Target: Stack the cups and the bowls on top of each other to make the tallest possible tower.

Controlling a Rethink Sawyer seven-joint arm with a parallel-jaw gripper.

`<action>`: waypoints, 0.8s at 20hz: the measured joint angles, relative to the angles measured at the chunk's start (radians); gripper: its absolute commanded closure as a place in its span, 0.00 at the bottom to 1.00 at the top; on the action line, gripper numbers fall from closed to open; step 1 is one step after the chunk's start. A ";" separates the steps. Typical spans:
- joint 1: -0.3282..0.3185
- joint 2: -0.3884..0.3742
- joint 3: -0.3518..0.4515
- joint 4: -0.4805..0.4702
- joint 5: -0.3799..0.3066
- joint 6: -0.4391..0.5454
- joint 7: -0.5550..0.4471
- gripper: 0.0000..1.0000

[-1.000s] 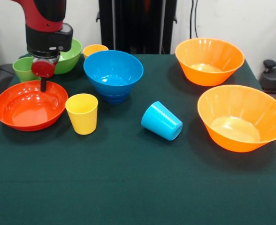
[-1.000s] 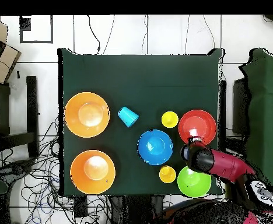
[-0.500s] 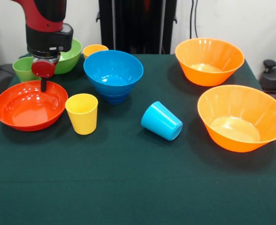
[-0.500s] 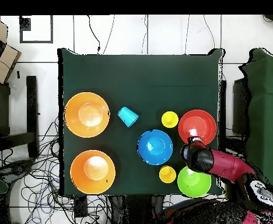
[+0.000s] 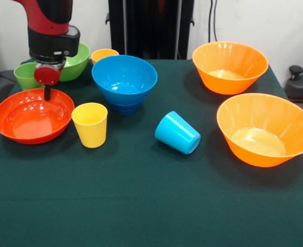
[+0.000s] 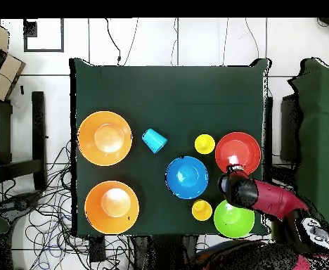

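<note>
One light blue cup [image 5: 178, 133] toppled, mouth back-left.

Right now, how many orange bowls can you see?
2. One orange bowl sits toward the table's back right in the front view; the other orange bowl sits nearer, in front of it. None seem hidden.

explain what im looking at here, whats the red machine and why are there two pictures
The red and black machine is a robot arm. One picture is taken across the table, facing it; the other looks straight down from above. On the dark green table lie plastic dishes: two large orange bowls, a light blue bowl nested on a darker blue one, a red-orange bowl, a green bowl, two yellow cups, a green cup, and a light blue cup on its side. The arm's gripper hangs at the red-orange bowl's far rim. Whether it grips anything I cannot tell.
</note>
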 measured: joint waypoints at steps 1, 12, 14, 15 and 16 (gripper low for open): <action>-0.001 -0.002 0.000 0.000 0.000 0.000 0.000 1.00; -0.004 -0.025 0.001 0.000 0.000 0.003 0.000 1.00; -0.004 -0.029 0.003 0.000 0.000 0.010 0.000 1.00; -0.004 -0.031 0.004 0.000 0.000 0.013 0.000 1.00; -0.005 -0.034 0.005 0.000 0.000 0.016 0.000 1.00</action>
